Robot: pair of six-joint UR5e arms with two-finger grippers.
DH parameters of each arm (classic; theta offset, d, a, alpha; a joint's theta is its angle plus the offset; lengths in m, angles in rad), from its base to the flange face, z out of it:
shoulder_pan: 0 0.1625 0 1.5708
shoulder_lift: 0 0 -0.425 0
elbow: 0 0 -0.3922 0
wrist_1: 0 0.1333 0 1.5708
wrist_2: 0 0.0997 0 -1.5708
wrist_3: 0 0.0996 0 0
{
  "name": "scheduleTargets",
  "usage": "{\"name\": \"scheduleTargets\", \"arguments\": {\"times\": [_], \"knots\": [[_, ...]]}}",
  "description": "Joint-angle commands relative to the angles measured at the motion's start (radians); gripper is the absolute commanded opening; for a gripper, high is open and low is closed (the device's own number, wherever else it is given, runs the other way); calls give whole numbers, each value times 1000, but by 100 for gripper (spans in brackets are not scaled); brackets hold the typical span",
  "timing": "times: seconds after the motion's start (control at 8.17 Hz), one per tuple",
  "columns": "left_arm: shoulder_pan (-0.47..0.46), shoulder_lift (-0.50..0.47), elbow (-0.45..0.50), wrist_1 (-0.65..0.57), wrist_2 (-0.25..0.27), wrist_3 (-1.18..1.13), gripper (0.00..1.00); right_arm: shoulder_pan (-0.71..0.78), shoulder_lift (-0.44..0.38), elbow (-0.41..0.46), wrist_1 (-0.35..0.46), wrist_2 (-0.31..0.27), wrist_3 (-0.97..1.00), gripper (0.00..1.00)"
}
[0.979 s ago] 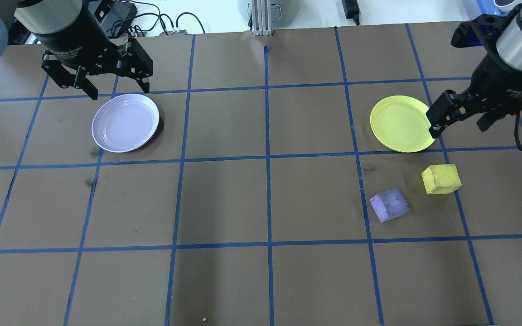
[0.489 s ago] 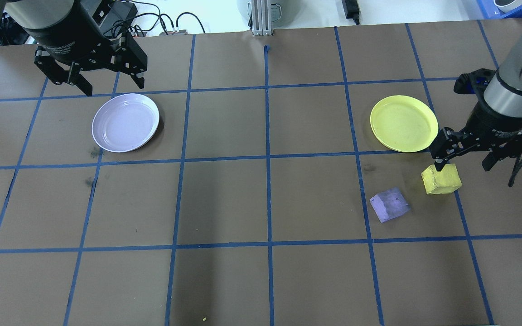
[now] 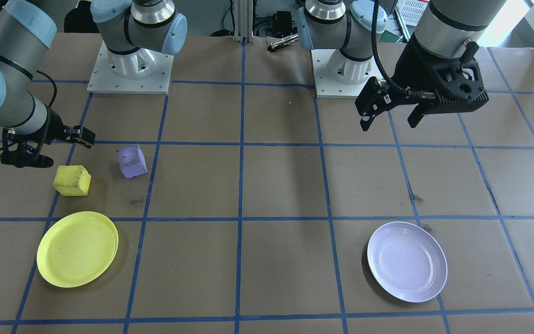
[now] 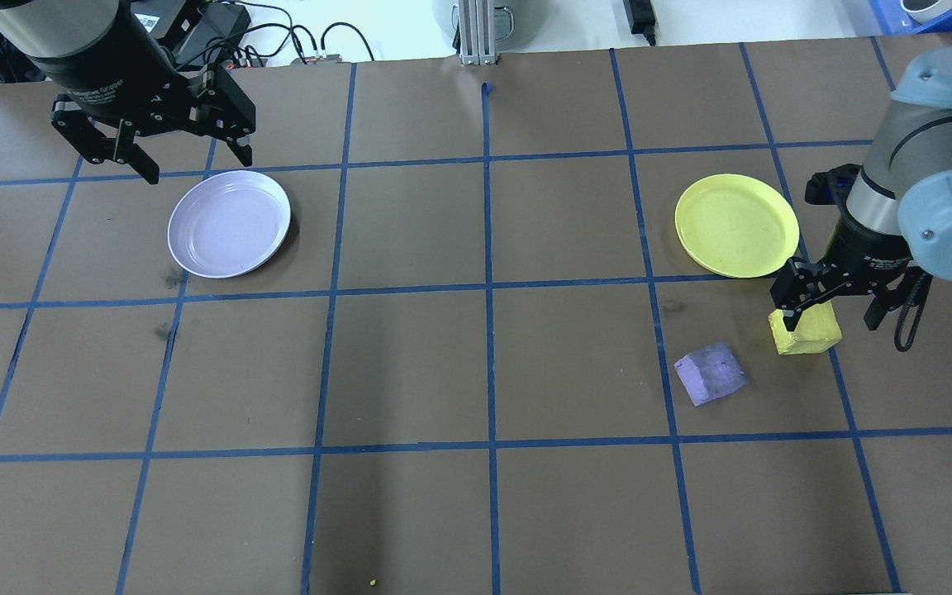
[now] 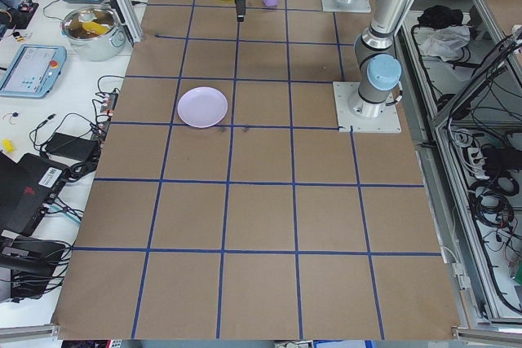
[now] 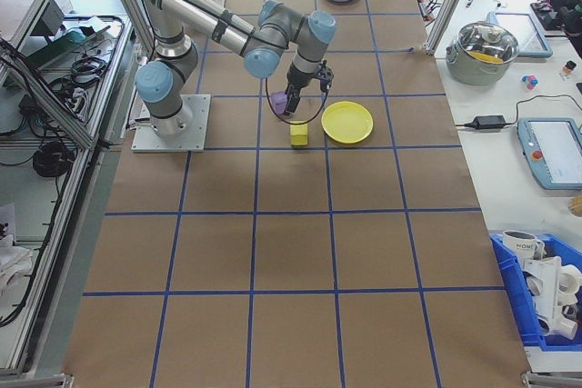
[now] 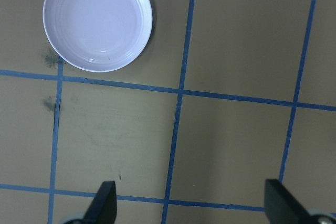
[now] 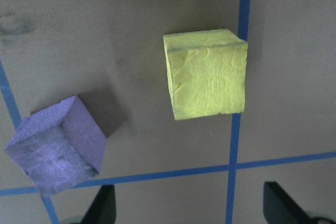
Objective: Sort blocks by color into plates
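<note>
Dropping from beside yellow plate (image 4: pixel 736 225) onto yellow block (image 4: pixel 806 333), right gripper (image 4: pixel 830 307) jaws spread; grasp looks imminent.

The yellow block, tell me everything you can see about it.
The yellow block is a small, rough, foam-like cube with a creased top face. It sits flat on the brown paper table, on a blue tape line, beside the purple block and near the yellow plate. Nothing grips it; the open right gripper hovers above it.
</note>
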Motion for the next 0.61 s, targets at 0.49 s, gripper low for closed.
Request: {"name": "scheduleTargets", "arguments": {"times": [0.49], "knots": [[2, 36, -51, -13, 10, -49, 100, -6, 198, 0, -156, -40, -160, 100]]}}
